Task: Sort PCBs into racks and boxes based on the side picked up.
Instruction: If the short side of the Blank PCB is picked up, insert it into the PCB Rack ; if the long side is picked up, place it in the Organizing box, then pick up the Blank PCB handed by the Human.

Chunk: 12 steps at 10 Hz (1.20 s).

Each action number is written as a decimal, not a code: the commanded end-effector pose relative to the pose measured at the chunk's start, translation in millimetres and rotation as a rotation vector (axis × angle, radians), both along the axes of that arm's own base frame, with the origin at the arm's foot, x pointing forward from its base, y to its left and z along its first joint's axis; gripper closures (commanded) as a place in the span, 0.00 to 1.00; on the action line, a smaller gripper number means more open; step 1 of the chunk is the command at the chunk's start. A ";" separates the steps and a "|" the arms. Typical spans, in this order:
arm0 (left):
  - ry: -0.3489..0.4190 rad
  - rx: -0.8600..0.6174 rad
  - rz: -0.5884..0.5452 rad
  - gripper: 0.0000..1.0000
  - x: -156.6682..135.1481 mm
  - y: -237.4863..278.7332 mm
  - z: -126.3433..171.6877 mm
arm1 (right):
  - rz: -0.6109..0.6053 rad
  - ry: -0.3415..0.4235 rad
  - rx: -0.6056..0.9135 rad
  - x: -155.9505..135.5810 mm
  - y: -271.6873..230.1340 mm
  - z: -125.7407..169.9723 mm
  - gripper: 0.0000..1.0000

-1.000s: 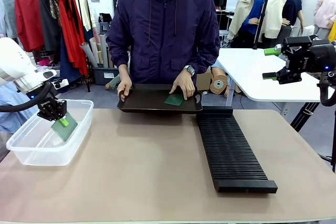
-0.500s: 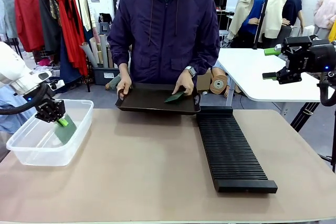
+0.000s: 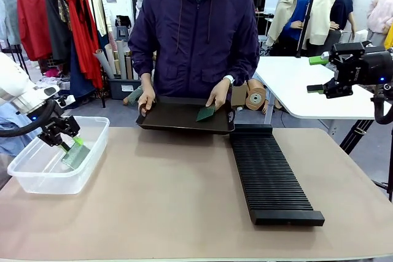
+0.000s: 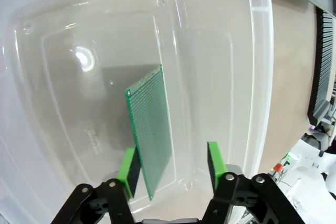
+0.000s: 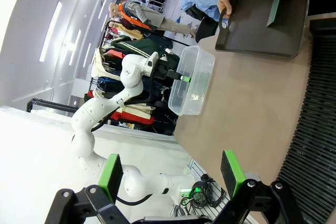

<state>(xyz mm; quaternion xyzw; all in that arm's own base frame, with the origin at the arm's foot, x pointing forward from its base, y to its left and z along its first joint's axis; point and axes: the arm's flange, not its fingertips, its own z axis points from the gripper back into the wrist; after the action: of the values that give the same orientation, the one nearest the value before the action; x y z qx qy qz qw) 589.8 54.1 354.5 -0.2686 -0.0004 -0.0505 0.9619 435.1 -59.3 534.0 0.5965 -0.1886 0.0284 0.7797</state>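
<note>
Front view: the clear tub (image 3: 37, 173) sits at the left edge of the tan table (image 3: 172, 207). The left gripper (image 3: 66, 141) hangs over the tub's opening, above a pale green PCB (image 3: 76, 156) that slants down inside, and the tub wall blurs the board's lower edge. The ribbed black rack (image 3: 270, 173) runs from the far edge toward the near right, with a broad bare stretch of tabletop between it and the tub. At the far edge a person's hand (image 3: 218, 95) tips a darker PCB (image 3: 206, 113) up on a black tray (image 3: 178, 118). The right gripper (image 3: 317, 75) hangs high, beyond the table's right side. Left wrist view: the jaws are spread wide. The pale PCB, a fine grid of silvery holes, stands on edge against the inner face of one pad (image 4: 127, 167) and clear of the other. Whether it touches the tub floor cannot be told. The tub walls leave room on either side. Right wrist view: the right gripper's pads stand far apart with nothing between them, and the picture's right edge crops the rack.
</note>
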 end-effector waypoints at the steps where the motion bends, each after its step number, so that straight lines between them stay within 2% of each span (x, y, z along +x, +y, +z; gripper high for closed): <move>1: -0.033 0.000 0.005 0.00 0.0 0.1 6.1 | 0.005 -0.009 0.004 0.9 0.8 3.3 0.00; 5: -0.022 0.112 0.017 0.00 4.2 -12.1 28.7 | 0.005 -0.009 0.004 0.9 0.8 3.3 0.00; 12: -0.004 0.180 0.012 0.00 5.4 -21.5 35.9 | 0.005 -0.009 0.004 0.9 0.8 3.3 0.00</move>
<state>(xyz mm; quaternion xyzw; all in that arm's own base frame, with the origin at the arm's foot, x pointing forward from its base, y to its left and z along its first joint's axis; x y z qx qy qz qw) 595.6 34.4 386.7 -0.1937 0.0001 -0.0518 0.9797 435.1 -59.3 534.0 0.5965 -0.1886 0.0284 0.7797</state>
